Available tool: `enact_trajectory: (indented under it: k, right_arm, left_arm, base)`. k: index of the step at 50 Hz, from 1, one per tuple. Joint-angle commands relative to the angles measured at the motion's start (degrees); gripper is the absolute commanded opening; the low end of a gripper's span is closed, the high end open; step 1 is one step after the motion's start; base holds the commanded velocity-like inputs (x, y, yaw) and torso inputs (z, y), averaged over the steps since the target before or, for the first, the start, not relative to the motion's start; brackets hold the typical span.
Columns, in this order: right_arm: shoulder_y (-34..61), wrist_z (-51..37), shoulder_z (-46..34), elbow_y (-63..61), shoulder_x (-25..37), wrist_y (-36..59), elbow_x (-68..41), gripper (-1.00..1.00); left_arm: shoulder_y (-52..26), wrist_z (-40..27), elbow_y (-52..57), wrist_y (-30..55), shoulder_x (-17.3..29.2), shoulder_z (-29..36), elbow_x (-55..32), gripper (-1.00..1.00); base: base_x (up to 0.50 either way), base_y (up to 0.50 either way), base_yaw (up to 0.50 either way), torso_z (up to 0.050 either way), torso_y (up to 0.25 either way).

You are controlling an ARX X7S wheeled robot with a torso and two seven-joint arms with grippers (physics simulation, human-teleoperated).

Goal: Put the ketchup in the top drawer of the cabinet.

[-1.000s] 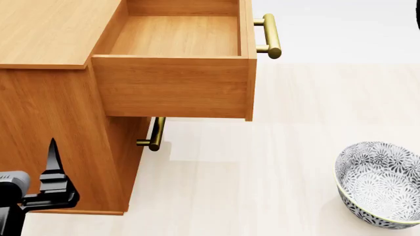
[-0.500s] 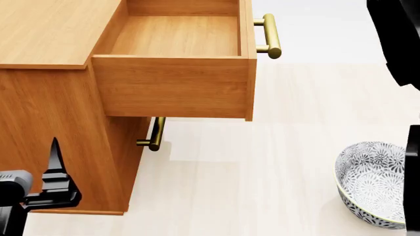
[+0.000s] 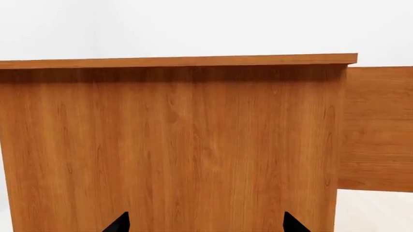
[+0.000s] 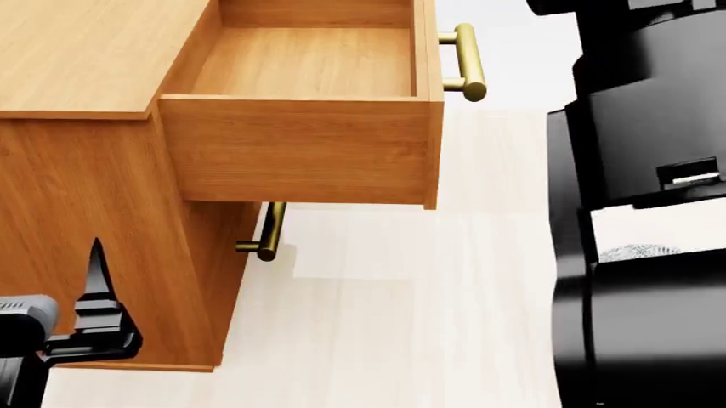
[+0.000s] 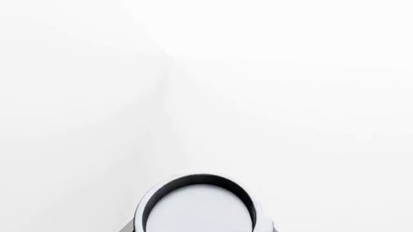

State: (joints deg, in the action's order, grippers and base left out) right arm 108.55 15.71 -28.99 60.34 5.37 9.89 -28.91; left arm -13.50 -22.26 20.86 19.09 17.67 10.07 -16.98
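Note:
The cabinet [image 4: 80, 51] stands at the left of the head view. Its top drawer [image 4: 301, 144] is pulled out, and I see nothing in it. The drawer's brass handle [image 4: 465, 59] is on its front. The ketchup shows only in the right wrist view, as a round silver-grey lid [image 5: 197, 205] close at the jaws against a white background; its label is hidden. My right gripper's fingers do not show. My right arm [image 4: 635, 212] rises large and black at the right. My left gripper [image 3: 205, 224] is open, low, facing the cabinet's side [image 3: 168, 145].
The lower drawer's brass handle [image 4: 269, 231] sticks out under the open drawer. A sliver of the grey-patterned bowl [image 4: 635, 252] shows behind the right arm. My left gripper [image 4: 97, 306] is low beside the cabinet's near corner. Pale floor lies between cabinet and arm.
My right arm has swung in from the right of the head view and now covers most of the bowl. The left gripper, cabinet and drawer have not moved.

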Motion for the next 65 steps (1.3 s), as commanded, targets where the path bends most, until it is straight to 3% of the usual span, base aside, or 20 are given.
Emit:
enact_trajectory:
  k: [1, 10, 19, 27, 46, 65]
  right_arm:
    - [4.49, 3.85, -6.68, 14.61, -5.35, -4.84, -0.54, -1.00]
    - [4.65, 4.06, -20.09, 14.63, -5.36, -1.07, -15.27, -1.00]
    - [5.61, 3.31, -39.94, 14.58, -5.37, -0.29, -35.04, -1.00]
    - [5.70, 3.10, -50.21, 14.59, -5.37, -0.93, -46.35, -1.00]
    - [4.30, 5.62, -57.50, 14.54, -5.37, 8.14, -54.16, -1.00]
    - [2.70, 8.63, -58.18, 14.47, -5.37, 13.56, -54.70, -1.00]
  left_arm:
    - [-0.05, -0.18, 0.19, 0.15, 0.16, 0.13, -0.32, 1.00]
    - [-0.20, 0.00, -0.64, -0.32, -0.16, 0.62, -0.54, 1.00]
    - [-0.87, -0.06, -0.11, 0.41, -0.13, 0.82, -1.13, 1.00]
    - [-1.12, -0.15, -0.10, 0.53, -0.08, 0.55, -1.75, 1.00]
    - [-1.76, -0.37, 0.00, 0.90, 0.45, 1.03, -1.78, 1.00]
    - [-1.29, -0.50, -0.84, 0.15, 0.59, 1.28, -1.87, 1.00]
  base:
    - [0.00, 0.00, 0.00, 0.000, 0.000]
    - [0.00, 0.00, 0.00, 0.000, 0.001]
    - [0.00, 0.00, 0.00, 0.000, 0.000]
    - [0.00, 0.00, 0.00, 0.000, 0.000]
    - [0.00, 0.00, 0.00, 0.000, 0.001]
    - [0.00, 0.00, 0.00, 0.000, 0.001]
